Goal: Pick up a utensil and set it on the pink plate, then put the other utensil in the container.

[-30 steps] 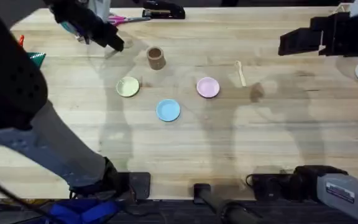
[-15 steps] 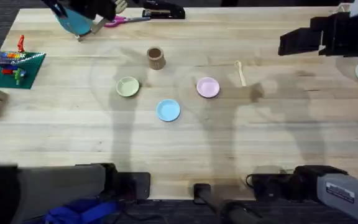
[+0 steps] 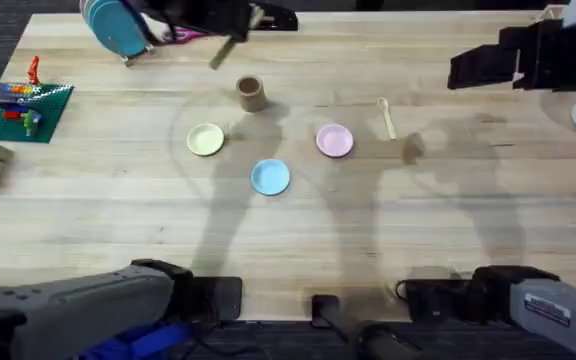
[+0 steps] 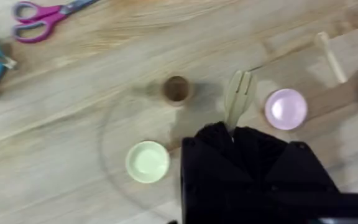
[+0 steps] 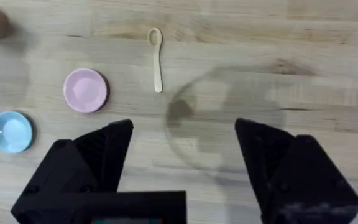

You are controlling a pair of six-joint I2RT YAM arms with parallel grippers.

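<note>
Here the left hand (image 4: 234, 127) is clamped on the wooden fork (image 4: 239, 97), lifted above the wooden cup (image 3: 251, 93) and pink plate (image 3: 334, 140). The spoon (image 3: 386, 116) lies beside that plate. The right hand (image 5: 182, 146) hangs spread apart.

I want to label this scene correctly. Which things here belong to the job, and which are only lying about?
For the job:
fork, held in the left gripper
spoon
pink plate
wooden cup

Lying about:
yellow plate
blue plate
scissors
toy bricks
</note>
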